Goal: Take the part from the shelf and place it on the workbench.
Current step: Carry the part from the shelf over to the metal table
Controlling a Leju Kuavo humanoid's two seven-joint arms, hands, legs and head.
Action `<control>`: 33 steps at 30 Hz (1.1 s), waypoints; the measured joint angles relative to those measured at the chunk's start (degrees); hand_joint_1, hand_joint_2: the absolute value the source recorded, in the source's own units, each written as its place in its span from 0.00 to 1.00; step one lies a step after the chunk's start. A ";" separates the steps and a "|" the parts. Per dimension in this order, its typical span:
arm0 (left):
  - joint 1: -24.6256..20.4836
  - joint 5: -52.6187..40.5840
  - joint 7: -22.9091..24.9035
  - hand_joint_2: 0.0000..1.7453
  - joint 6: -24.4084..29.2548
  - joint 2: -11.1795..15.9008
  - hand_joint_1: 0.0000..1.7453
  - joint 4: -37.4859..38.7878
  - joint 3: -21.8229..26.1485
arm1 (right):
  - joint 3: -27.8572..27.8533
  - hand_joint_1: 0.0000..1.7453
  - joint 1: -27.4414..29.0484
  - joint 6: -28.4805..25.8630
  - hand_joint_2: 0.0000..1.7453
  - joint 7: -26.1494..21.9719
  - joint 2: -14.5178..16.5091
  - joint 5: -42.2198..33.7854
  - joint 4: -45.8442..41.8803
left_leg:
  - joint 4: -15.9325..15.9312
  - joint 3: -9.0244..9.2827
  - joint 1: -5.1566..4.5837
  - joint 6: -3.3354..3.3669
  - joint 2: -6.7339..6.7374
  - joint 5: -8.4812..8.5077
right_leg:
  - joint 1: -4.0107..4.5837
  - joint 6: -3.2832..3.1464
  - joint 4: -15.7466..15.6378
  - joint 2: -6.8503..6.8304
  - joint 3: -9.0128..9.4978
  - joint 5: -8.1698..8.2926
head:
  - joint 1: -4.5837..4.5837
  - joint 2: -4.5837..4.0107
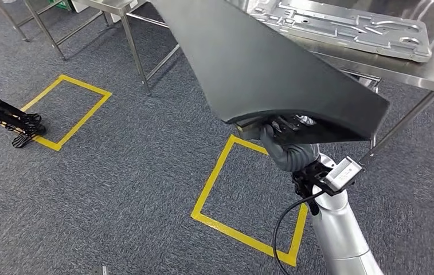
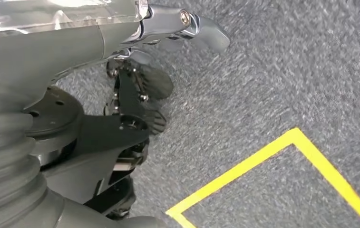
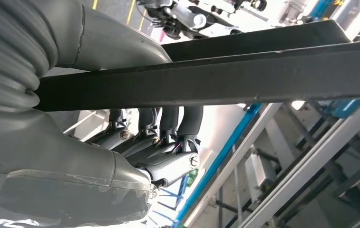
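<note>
**Right hand carried the part beside the tabletop**

Nearest the camera, the silver right arm [image 1: 340, 235] rose from the lower edge of the head view, a black cable looping off its wrist. Just above it, the right hand [image 1: 286, 140] was clamped on the part [image 1: 260, 63], a long, dark, flat panel with a rounded corner. The wrist view told it plainly: the fingers [image 3: 168, 128] curled against one face of the panel's edge and the thick grey thumb [image 3: 106, 40] pressed on the other, so the grasp was firm. The part was up in the air, tilted, its near end over the hand and its length running away toward the upper left of the head view, passing in front of the tabletop's edge. It touched no surface.

Under the hand, a yellow tape square [image 1: 249, 195] marked the grey carpet [image 1: 145, 172]. Off to the left, low and well apart from the part, hung the left hand [image 1: 22, 127], dark fingers pointing down at the floor. Its wrist view showed the fingers [image 2: 149, 83] loosely apart with nothing in them, above the carpet and next to a yellow tape corner [image 2: 296, 137]. A second tape square [image 1: 68, 109] lay just beside it.

Farther off, the steel tabletop [image 1: 432, 71] ran across the upper right, carrying a flat stamped metal plate [image 1: 346, 26]. Another steel table's legs [image 1: 134, 46] stood at the upper left.
</note>
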 joint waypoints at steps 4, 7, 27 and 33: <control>-0.40 -0.95 0.66 1.00 -1.40 -0.26 0.00 -0.02 -1.21 | -0.04 1.00 0.08 -0.58 1.00 0.02 -0.01 0.21 -0.15 | -1.48 0.94 0.32 0.87 2.93 0.56 | 0.27 1.30 7.41 -6.14 -3.55 -4.31 | 0.53 0.01; -0.20 -0.99 1.49 1.00 -1.37 -0.27 0.00 -0.02 -1.53 | -0.04 1.00 0.78 -0.84 1.00 0.02 -0.02 0.32 -0.14 | -1.34 0.98 0.32 0.84 5.28 0.25 | -0.58 2.21 15.48 -7.69 -7.69 -6.88 | 0.64 0.01; -0.20 -1.50 -0.25 1.00 -5.13 -0.20 0.00 -0.02 -2.93 | -0.13 1.00 0.33 0.19 1.00 2.40 0.37 3.07 0.17 | 2.68 -0.97 0.16 -0.80 2.78 -0.98 | 0.23 -0.73 0.36 -4.97 0.57 -0.64 | -0.09 0.01; -0.29 -1.21 -0.18 1.00 -5.71 -0.23 0.00 -0.02 -2.97 | -0.13 1.00 -0.08 0.14 1.00 2.29 0.28 3.15 1.08 | -0.46 0.15 0.24 0.69 2.95 0.26 | 0.11 1.03 3.00 -5.94 -0.83 -2.46 | -0.05 0.01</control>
